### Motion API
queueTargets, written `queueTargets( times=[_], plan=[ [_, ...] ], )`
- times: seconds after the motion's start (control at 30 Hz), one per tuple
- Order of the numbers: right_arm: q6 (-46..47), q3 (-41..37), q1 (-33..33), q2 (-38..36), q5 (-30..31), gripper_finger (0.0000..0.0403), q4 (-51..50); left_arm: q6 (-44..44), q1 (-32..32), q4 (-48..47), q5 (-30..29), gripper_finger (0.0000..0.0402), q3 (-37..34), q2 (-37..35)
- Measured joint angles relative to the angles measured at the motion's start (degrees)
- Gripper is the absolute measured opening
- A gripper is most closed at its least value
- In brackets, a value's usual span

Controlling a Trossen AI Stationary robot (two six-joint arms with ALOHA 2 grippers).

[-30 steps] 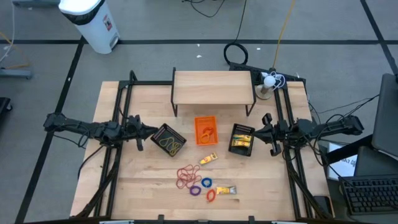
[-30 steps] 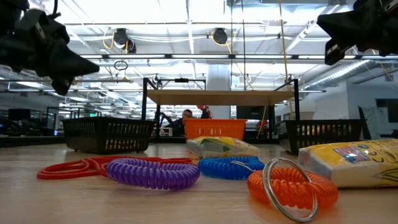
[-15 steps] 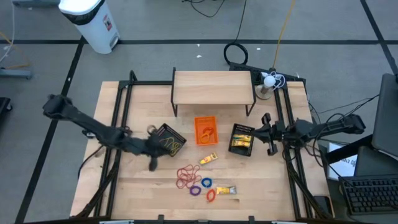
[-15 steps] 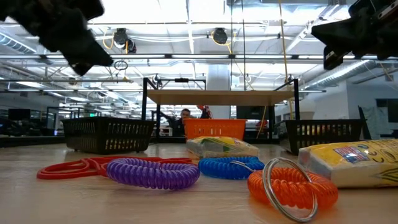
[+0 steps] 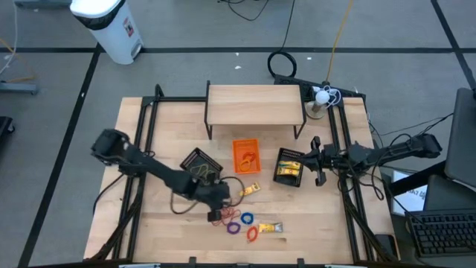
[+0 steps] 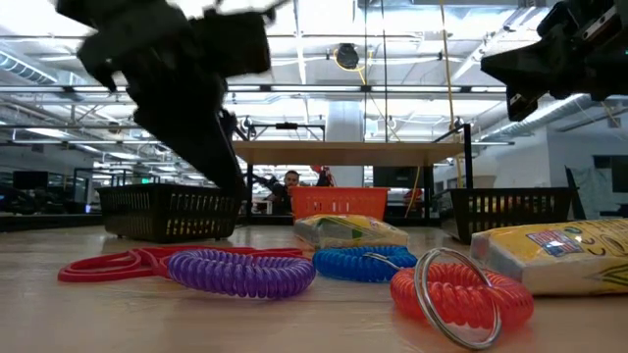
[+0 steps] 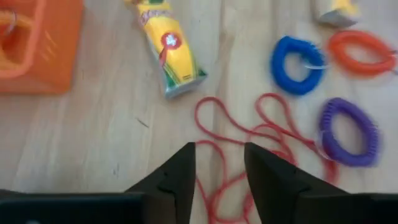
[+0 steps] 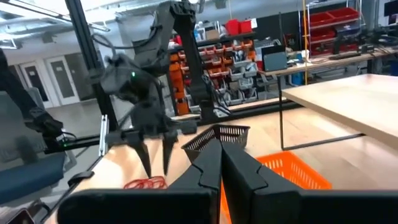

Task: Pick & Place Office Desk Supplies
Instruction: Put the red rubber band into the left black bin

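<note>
A tangle of red rubber bands (image 7: 249,140) lies on the wooden table near its front middle. Beside it lie a purple ring (image 7: 347,132), a blue ring (image 7: 297,56) and an orange ring (image 7: 364,51). One yellow packet (image 7: 169,53) lies farther back and another (image 5: 271,228) next to the orange ring. My left gripper (image 7: 219,167) hangs open just above the rubber bands (image 5: 223,214), slanting down, touching nothing. My right gripper (image 5: 317,161) is shut and held level at the right, beside a black mesh tray (image 5: 289,167).
A small orange tray (image 5: 246,155) stands at the table's middle, with a second black mesh tray (image 5: 201,167) to its left, close behind my left arm. A wooden shelf (image 5: 255,104) spans the back. Black frame rails run along both sides.
My left gripper has swung from the table's left side toward the middle and near edge, tipped from level to slanting down, and now stands over the red rubber bands. Its fingers have opened. The supplies lie as before.
</note>
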Motion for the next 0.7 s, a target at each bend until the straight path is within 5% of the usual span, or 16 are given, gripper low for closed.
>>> queueTargets(
  times=[0.23, 0.7],
  plan=[
    [-0.2, 0.0, 0.0, 1.3, 0.0, 0.0000, 1.8, 0.6, 1.2, -1.4, 5.7, 0.0133, 2.7, 6.7],
    [-0.4, 0.0, 0.0, 2.0, 0.0, 0.0000, 2.1, -0.8, 0.8, -2.4, 3.2, 0.0114, 3.0, 11.3]
  ],
)
